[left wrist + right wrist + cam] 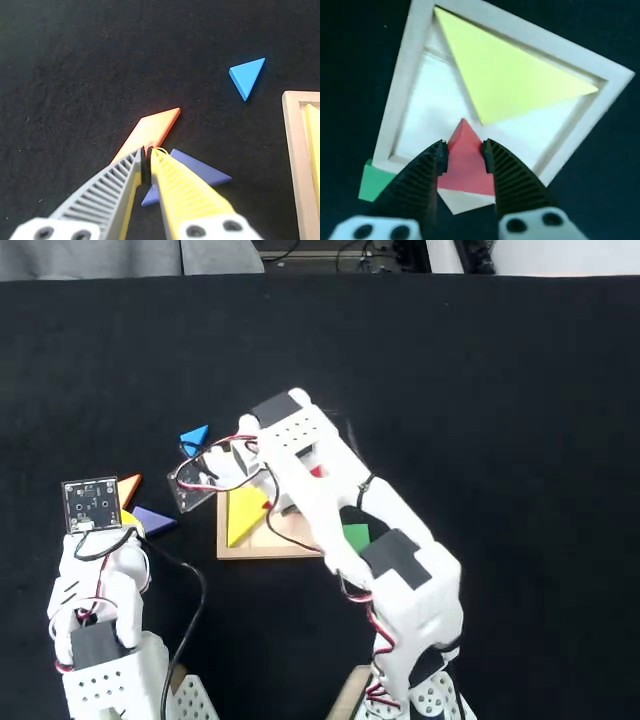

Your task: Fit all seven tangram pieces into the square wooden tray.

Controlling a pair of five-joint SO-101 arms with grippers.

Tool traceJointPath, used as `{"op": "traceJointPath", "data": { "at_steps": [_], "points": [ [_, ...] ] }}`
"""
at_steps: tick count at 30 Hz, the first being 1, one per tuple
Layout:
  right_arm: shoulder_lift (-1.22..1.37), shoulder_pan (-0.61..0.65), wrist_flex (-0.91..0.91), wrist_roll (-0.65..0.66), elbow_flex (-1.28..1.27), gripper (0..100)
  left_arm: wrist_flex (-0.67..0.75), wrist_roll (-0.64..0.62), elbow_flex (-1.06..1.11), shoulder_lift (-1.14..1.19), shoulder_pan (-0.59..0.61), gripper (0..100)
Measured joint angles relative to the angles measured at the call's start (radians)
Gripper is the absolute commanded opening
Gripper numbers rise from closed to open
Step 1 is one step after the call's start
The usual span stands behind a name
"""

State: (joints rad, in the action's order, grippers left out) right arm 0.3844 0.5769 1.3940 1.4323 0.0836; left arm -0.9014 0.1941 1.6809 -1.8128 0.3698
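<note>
Pinching red triangle [464,152] over wooden tray [399,95]

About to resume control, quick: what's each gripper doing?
Left gripper: closed, tips by the orange piece, nothing visibly held.
Right gripper: closed on the red triangle.

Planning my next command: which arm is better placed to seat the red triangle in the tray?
Right. The right tool grips the red triangle over the tray, beside the yellow triangle. The left tool sits shut outside it.
</note>
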Motion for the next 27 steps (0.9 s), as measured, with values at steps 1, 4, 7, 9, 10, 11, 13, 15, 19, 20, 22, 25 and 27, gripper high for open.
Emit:
{"op": "traceJointPath", "data": {
  "at_steps": [1, 4, 7, 9, 10, 11, 13, 15, 19, 20, 22, 25, 27],
  "points": [
    [-0.011, 0.000, 0.006, -0.006, 0.000, 1.1, 0.000, 0.000, 0.000, 0.000, 0.000, 5],
    [-0.051, 0.000, 0.008, -0.060, 0.000, 1.1, 0.000, 0.000, 0.000, 0.000, 0.000, 5],
    [-0.100, 0.008, 0.023, -0.101, 0.000, 1.1, 0.000, 0.000, 0.000, 0.000, 0.000, 5],
    [-0.130, 0.035, 0.041, -0.112, 0.000, 1.1, 0.000, 0.000, 0.000, 0.000, 0.000, 5],
    [-0.147, 0.055, 0.063, -0.115, -0.003, 1.1, 0.000, 0.000, 0.000, 0.000, 0.000, 5],
    [-0.161, 0.077, 0.086, -0.115, -0.011, 1.1, 0.000, 0.000, 0.000, 0.000, 0.000, 5],
    [-0.181, 0.118, 0.133, -0.115, -0.037, 1.1, 0.000, 0.000, 0.000, 0.000, 0.000, 5],
    [-0.190, 0.133, 0.180, -0.117, -0.072, 1.1, 0.000, 0.000, 0.000, 0.000, 0.000, 5],
    [-0.196, 0.121, 0.259, -0.104, -0.147, 1.1, 0.000, 0.000, 0.000, 0.000, 0.000, 5],
    [-0.196, 0.112, 0.279, -0.086, -0.167, 1.1, 0.000, 0.000, 0.000, 0.000, 0.000, 5],
    [-0.196, 0.080, 0.310, -0.055, -0.212, 1.1, 0.000, 0.000, 0.000, 0.000, 0.000, 5],
    [-0.196, 0.035, 0.319, -0.038, -0.230, 1.1, 0.000, 0.000, 0.000, 0.000, 0.000, 5],
    [-0.196, 0.014, 0.321, -0.038, -0.230, 1.1, 0.000, 0.000, 0.000, 0.000, 0.000, 5]
  ]
}}
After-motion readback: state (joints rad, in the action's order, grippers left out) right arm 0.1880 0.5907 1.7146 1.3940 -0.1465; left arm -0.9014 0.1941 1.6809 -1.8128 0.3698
